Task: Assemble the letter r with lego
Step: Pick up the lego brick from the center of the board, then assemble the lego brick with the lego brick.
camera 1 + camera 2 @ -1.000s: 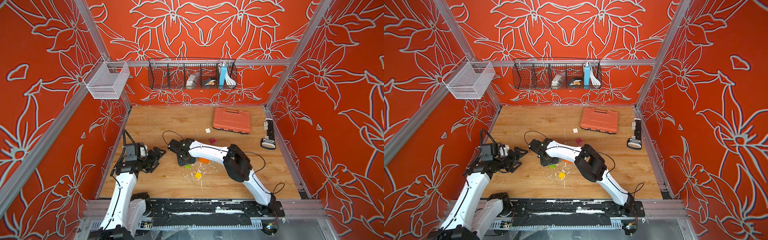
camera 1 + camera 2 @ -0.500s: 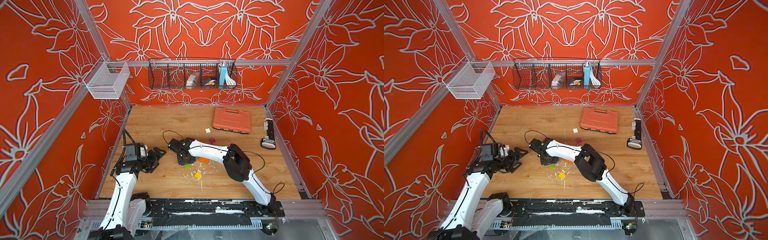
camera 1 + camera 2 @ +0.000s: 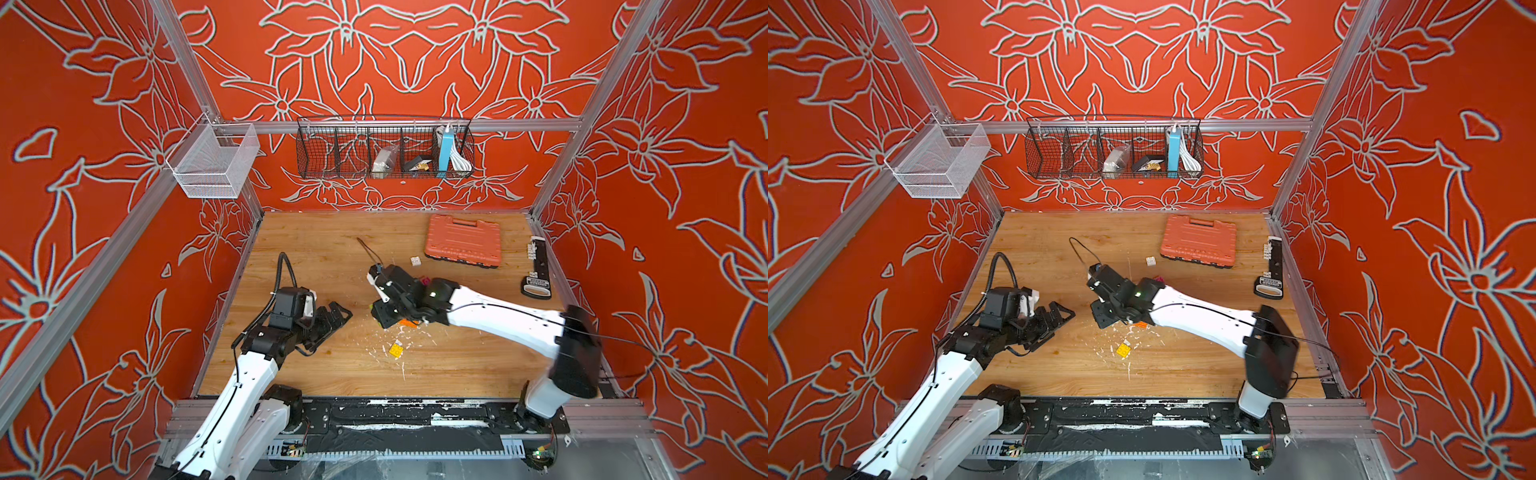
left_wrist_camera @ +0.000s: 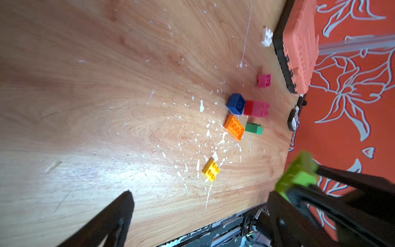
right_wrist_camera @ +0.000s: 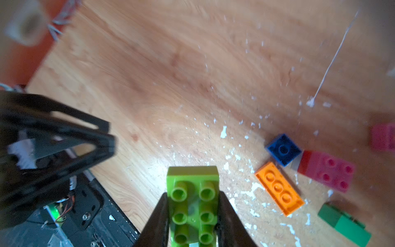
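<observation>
Right wrist view: our right gripper is clamped on the lime brick across its long sides, studs showing, front end poking out. Why like that?

Re: we reckon it leaves the underside free for pressing onto another brick. The orange plate, blue brick and red-pink pair lie clustered just beyond, green brick beside them. Our left gripper hangs wide and empty off to one side, maybe for bracing. The white brick sits way back, by the orange case.

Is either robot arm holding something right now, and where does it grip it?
The right gripper holds a lime brick, jaws pinching its two long sides. The left gripper is open, empty.
</observation>
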`<state>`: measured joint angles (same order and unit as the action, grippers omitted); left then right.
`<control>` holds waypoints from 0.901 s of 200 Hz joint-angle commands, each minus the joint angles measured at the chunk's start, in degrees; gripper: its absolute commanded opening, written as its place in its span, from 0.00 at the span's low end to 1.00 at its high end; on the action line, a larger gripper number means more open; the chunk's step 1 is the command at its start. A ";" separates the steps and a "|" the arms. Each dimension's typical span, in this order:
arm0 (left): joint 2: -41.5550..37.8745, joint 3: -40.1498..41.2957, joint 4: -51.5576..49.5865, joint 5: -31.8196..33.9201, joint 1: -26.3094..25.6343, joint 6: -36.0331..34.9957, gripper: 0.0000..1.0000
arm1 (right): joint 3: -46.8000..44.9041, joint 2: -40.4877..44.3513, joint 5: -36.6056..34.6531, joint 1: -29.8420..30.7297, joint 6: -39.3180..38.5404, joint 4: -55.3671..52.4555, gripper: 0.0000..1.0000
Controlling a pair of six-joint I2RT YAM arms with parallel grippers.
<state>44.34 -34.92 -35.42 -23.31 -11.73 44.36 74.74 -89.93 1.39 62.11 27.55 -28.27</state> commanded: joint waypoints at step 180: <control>14.62 10.75 29.80 -12.37 1.33 9.71 0.88 | -15.49 -0.49 4.46 0.20 -18.97 -5.96 0.00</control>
<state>61.17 -24.80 -4.86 -32.91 -13.10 54.48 55.81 -88.27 4.32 61.93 7.14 -33.26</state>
